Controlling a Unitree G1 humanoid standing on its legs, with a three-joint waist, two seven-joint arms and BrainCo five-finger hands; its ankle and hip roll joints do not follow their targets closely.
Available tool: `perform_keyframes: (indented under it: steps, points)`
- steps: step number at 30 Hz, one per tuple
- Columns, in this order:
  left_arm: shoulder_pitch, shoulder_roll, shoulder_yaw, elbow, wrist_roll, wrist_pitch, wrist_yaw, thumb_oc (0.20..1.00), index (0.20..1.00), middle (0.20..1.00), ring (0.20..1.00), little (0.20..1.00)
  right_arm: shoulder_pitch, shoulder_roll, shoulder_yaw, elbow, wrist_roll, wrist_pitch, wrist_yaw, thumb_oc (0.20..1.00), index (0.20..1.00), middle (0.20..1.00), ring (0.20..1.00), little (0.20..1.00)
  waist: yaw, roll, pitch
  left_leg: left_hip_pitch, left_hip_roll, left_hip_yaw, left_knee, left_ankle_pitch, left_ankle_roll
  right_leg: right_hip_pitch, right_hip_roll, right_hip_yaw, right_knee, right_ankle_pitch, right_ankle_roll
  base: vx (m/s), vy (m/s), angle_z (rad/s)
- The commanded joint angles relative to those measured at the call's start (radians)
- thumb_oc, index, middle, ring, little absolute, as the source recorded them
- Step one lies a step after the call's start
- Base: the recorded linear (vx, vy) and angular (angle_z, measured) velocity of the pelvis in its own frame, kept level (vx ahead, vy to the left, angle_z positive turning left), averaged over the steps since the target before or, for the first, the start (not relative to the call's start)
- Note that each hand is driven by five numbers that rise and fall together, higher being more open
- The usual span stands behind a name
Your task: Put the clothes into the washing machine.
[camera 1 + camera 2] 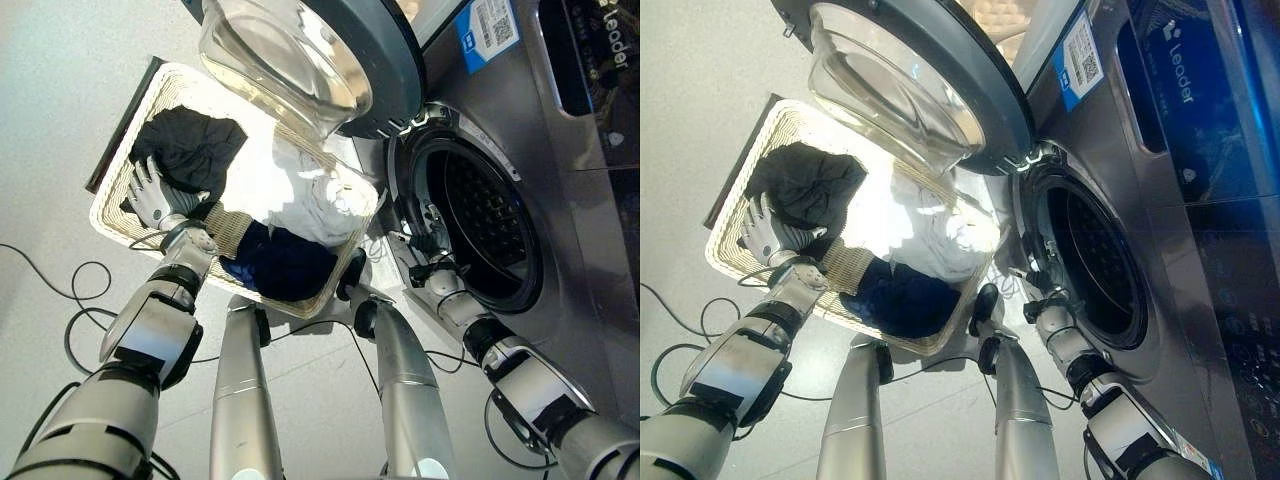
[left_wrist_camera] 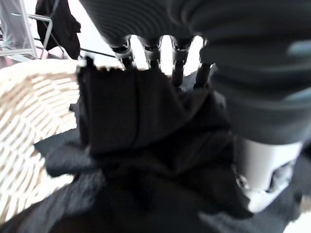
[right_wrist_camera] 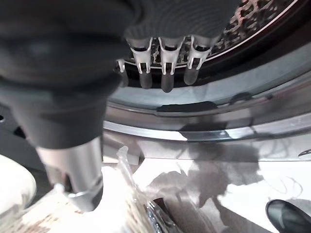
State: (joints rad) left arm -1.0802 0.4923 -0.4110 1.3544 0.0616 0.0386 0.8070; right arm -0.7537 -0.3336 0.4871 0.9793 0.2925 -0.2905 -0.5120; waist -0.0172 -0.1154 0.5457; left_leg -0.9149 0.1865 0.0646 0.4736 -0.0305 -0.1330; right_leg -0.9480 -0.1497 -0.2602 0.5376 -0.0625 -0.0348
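Left robot hand [image 1: 152, 197] rests open-fingered on the black garment [image 1: 192, 147]; right robot hand [image 1: 428, 246], fingers relaxed, holds nothing.

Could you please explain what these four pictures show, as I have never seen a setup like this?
A humanoid robot looks down through two head cameras; two more cameras sit on its wrists. On the floor stands a wicker basket holding black, white and dark blue clothes, beside a washing machine with its door open. The left hand rests on the black garment, fingers fairly straight, not yet gripping. The right hand hovers empty at the rim of the drum.
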Motion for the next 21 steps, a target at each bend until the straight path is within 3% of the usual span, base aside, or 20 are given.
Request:
perform_keyframes:
  steps: [1,9,13,15,16,21]
  points:
    - [-0.022,0.016,0.007,0.030,-0.047,0.038,-0.068,1.000,1.000,1.000,1.000,1.000,0.020,-0.040,0.002,-0.078,0.071,-0.046,-0.014,1.000,1.000,1.000,1.000,1.000,-0.014,0.014,-0.026,-0.058,-0.051,0.038,-0.096,0.118,-0.023,-0.007,0.005,0.002,0.007,-0.003,0.122,0.00,0.000,0.00]
    - [-0.064,0.023,-0.015,0.038,-0.113,0.078,-0.237,1.000,1.000,1.000,1.000,1.000,-0.009,-0.062,-0.010,-0.139,0.108,-0.045,-0.031,1.000,1.000,1.000,1.000,1.000,-0.027,0.009,-0.026,-0.100,-0.058,0.036,-0.108,0.129,-0.025,-0.049,0.016,0.008,-0.014,0.025,0.129,-0.02,0.018,0.01]
    - [-0.076,0.026,-0.023,0.052,-0.122,0.092,-0.262,1.000,1.000,1.000,1.000,1.000,-0.012,-0.066,-0.017,-0.136,0.131,-0.049,-0.027,1.000,1.000,1.000,1.000,1.000,-0.030,0.008,-0.026,-0.104,-0.057,0.038,-0.112,0.131,-0.026,-0.053,0.017,0.009,-0.018,0.029,0.130,0.00,0.008,-0.01]
    - [-0.083,0.034,-0.033,0.069,-0.118,0.093,-0.288,0.555,0.555,0.555,0.555,0.555,-0.012,-0.073,-0.026,-0.134,0.158,-0.057,-0.025,1.000,1.000,1.000,1.000,1.000,-0.034,0.007,-0.026,-0.109,-0.054,0.041,-0.115,0.133,-0.026,-0.060,0.019,0.012,-0.021,0.033,0.130,0.00,0.019,-0.02]
    - [-0.091,0.039,-0.039,0.072,-0.116,0.089,-0.291,0.200,0.200,0.200,0.200,0.200,-0.013,-0.077,-0.029,-0.135,0.168,-0.060,-0.026,1.000,1.000,1.000,1.000,1.000,-0.037,0.007,-0.026,-0.111,-0.053,0.043,-0.119,0.135,-0.026,-0.063,0.021,0.013,-0.024,0.035,0.130,-0.01,0.018,-0.04]
    - [-0.098,0.049,-0.049,0.065,-0.116,0.078,-0.281,0.200,0.200,0.200,0.200,0.200,0.002,-0.087,-0.037,-0.158,0.183,-0.069,-0.034,1.000,1.000,1.000,1.000,1.000,-0.045,0.005,-0.026,-0.111,-0.053,0.047,-0.122,0.134,-0.027,-0.066,0.026,0.016,-0.028,0.038,0.131,0.00,0.005,-0.01]
